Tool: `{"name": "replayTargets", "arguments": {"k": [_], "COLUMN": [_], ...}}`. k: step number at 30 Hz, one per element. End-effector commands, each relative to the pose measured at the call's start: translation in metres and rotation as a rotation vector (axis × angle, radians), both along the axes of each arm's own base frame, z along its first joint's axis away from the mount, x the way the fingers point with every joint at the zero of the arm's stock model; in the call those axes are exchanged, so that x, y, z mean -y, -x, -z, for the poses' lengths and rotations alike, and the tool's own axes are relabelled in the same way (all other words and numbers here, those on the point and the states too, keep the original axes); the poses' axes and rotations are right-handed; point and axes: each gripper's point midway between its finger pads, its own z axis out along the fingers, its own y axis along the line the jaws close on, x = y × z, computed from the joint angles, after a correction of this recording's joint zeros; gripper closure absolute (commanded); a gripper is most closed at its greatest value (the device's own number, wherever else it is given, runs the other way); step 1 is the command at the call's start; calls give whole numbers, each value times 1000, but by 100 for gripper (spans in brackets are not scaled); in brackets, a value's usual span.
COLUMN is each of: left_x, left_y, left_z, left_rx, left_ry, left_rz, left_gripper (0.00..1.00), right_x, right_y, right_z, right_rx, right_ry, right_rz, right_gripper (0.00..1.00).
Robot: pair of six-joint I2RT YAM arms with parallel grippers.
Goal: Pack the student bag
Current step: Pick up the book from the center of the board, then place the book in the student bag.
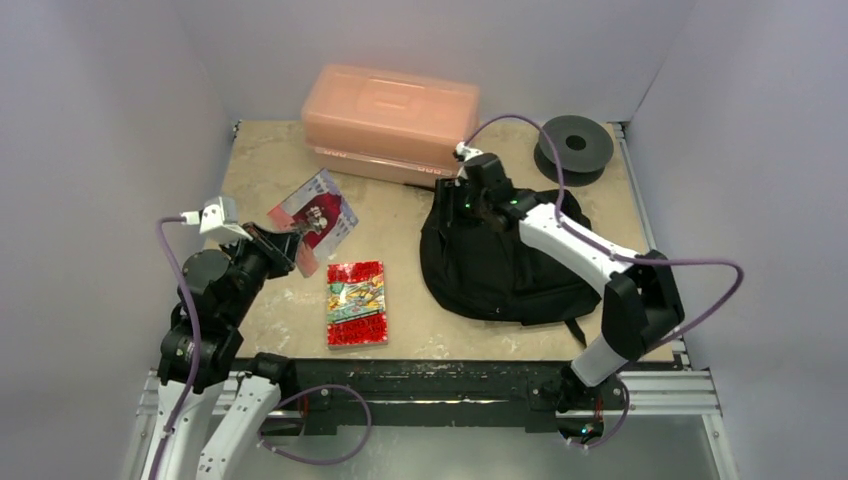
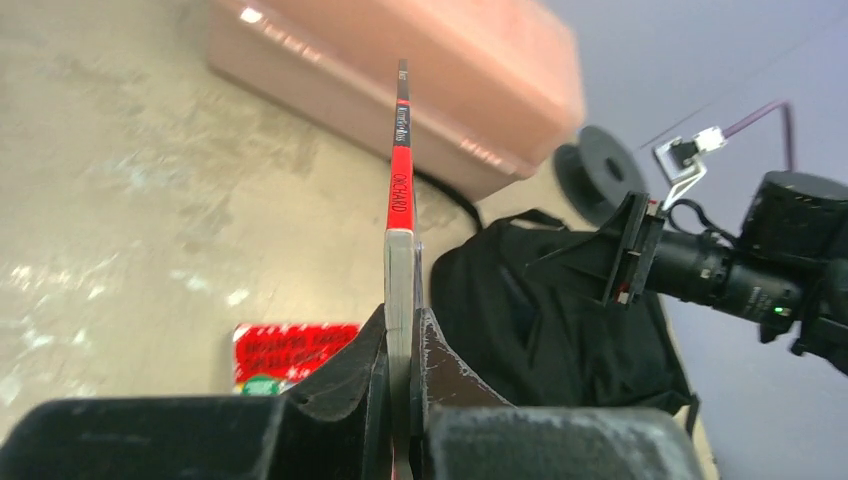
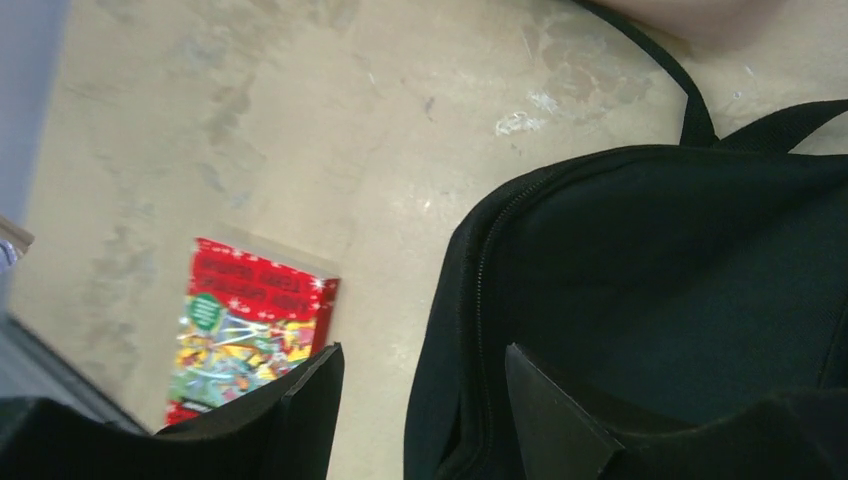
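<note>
Your left gripper (image 2: pixel 402 330) is clamping a thin book (image 2: pixel 400 190) edge-on btwn its fingers, prob. to slip it into the student bag (image 3: pixel 650 270); the red spine is showing "ORCHARD". Your right gripper (image 3: pixel 420 400) is hovering w/ fingers spread, the bag's zip edge lying btwn them, prob. to open it. Another red book (image 3: pixel 245 330) is lying beyond one finger.

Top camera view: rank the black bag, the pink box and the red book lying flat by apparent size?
Largest: student bag and pink box, too alike to separate.
Smallest: red book, clearly.
</note>
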Motion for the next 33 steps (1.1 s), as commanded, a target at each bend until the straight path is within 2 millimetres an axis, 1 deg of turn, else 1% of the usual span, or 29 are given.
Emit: {"name": "replayTargets", "arguments": {"k": [1,2,4,6,8,11,13,15,17,20,22,23,25,26,28,29,32,33], "left_x": [-13,-10,-4,4,12,28,42,57,72,90,97,99,104,107,113,118,128,131], "left_y": [0,-1,-2,-4,-6,-9,-11,-12,-12,-16,-18,-19,-20,-20,-20,-21,-27,-30], "left_z": [35,37,40,43,45,48,51,53,55,58,60,60,60,61,63,60,54,54], "left_rx": [-129,-134,-140,-151,-161,-179,-196,-214,-235,-253,-265,-268,-275,-280,-296,-282,-269,-273], "left_ry": [-70,-64,-54,-44,-37,-14,10,41,83,158,204,223,252,266,313,340,426,447], "left_rz": [-58,-43,-13,27,66,153,223,304,387,476,500,509,531,545,578,604,653,660], "left_gripper": [100,100,100,100,100,100,100,100,100,100,100,100,100,100,100,100,100,100], "right_x": [17,14,16,20,22,22,23,22,14,5,3,3,4,3,2,5,20,26], "right_y": [-7,-6,-3,1,3,6,7,10,15,18,20,20,20,20,22,23,30,32], "right_z": [23,29,40,46,46,44,39,32,20,7,8,11,14,12,-5,-23,-59,-68], "right_rx": [46,43,40,53,70,86,94,106,117,150,146,133,106,102,119,139,161,168], "right_ry": [299,324,412,497,534,539,534,511,449,373,334,318,273,241,136,52,-129,-161], "right_rz": [74,67,85,110,120,122,126,115,82,39,17,11,2,-5,-27,-55,-83,-86], "right_gripper": [39,42,49,57,70,87,94,99,100,92,93,100,100,100,100,100,100,100]}}
